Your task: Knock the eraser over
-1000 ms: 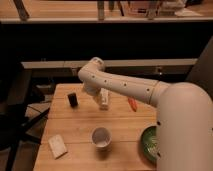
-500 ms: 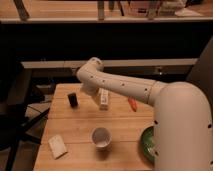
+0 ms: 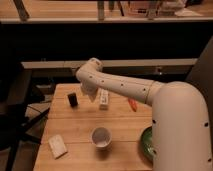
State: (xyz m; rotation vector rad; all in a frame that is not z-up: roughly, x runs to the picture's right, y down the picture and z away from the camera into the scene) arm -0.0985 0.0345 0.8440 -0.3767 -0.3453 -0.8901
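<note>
A white cup (image 3: 101, 136) is standing on the wooden table (image 3: 75, 125). A pale pad (image 3: 57, 146) is lying left of the cup. A green bowl (image 3: 146, 144) is sitting to the cup's right. A white tube (image 3: 104, 98) and a small orange object (image 3: 132, 104) are lying beyond the cup.

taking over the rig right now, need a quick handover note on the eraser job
Gripper: low over the far side of the table, just right of the eraser in the view; not touching it.
Eraser: standing upright near the far left corner. The white tube lies on the gripper's other side.
Under way: approach to the eraser.
Left: push it over.
</note>
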